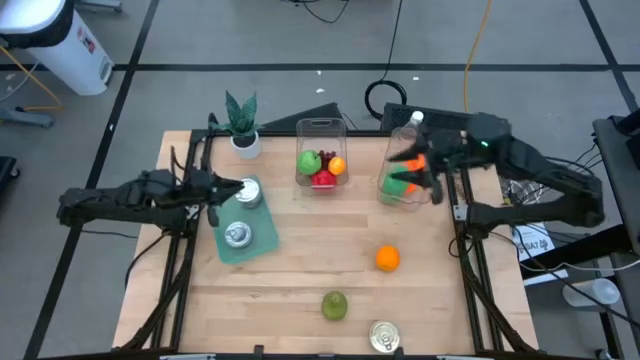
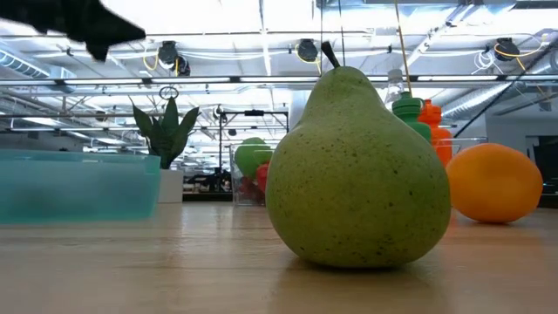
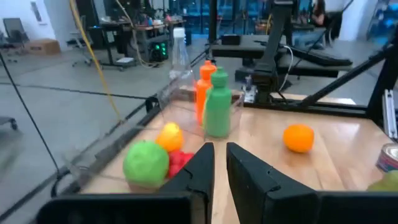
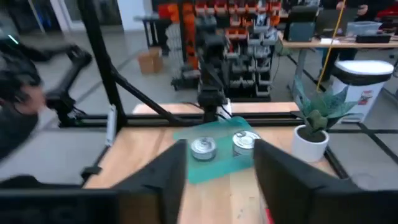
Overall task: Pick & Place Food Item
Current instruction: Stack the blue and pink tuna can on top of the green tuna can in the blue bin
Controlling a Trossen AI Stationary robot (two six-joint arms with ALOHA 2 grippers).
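We see the right end effector [image 1: 428, 172] at the frame's upper right, fingers parted, holding nothing. The orange [image 1: 387, 258] lies well below it on the worktop [image 1: 300, 280]. The left end effector [image 1: 228, 188] is closed.

Foreground: you have a green speckled pear [image 2: 356, 170] upright on the wooden counter [image 2: 174, 270], stem up, filling the middle of the picture.
Right of pear: an orange [image 2: 497, 183] rests on the counter, farther back, partly hidden by the pear.
Behind pear, right: you see a green bottle [image 2: 407, 112] and an orange bottle [image 2: 431, 118] standing close together, only their upper parts showing.
Centre back: a clear container [image 2: 247, 179] holds green and red fruit; contents partly hidden.
Left: a teal tray [image 2: 78, 185] lies on the counter.
Beside tray: a small potted plant [image 2: 167, 139] in a white pot.
Top left: a dark blurred shape [image 2: 78, 22]; you cannot tell which arm.
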